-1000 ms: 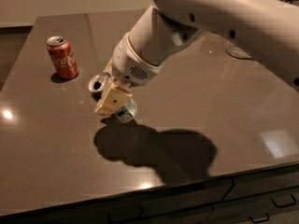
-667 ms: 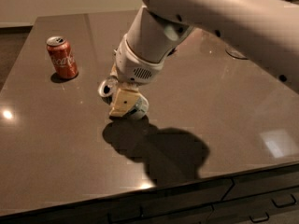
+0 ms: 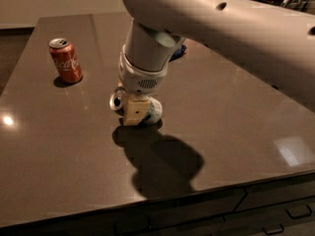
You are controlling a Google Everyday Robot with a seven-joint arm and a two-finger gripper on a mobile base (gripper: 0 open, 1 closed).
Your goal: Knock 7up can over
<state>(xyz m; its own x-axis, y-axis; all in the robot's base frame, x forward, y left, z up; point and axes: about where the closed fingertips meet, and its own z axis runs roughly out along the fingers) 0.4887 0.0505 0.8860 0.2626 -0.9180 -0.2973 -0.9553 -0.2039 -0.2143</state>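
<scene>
Dark brown glossy table (image 3: pixel 236 132), lit from above, with a pale wall behind.

- Gripper (image 3: pixel 137 110): tan, low over the table left of centre, directly over the 7up can. It stands slightly open and is opening; whether it has hold of the can cannot be told. Against a second ago it sits a little further right and nearer the camera.
- 7up can (image 3: pixel 153 113): on its side on the table, round silver end (image 3: pixel 117 101) facing left, body partly hidden behind the gripper. It has shifted right and forward along with the gripper.
- Wrist (image 3: pixel 145 68): white, upright above the gripper.
- Arm (image 3: pixel 221 23): white, across the top of the view, further left than before.
- Shadow (image 3: pixel 162 161): on the table in front of the gripper.
- Red cola can (image 3: pixel 65 60): upright at far left, well apart, unmoved.
</scene>
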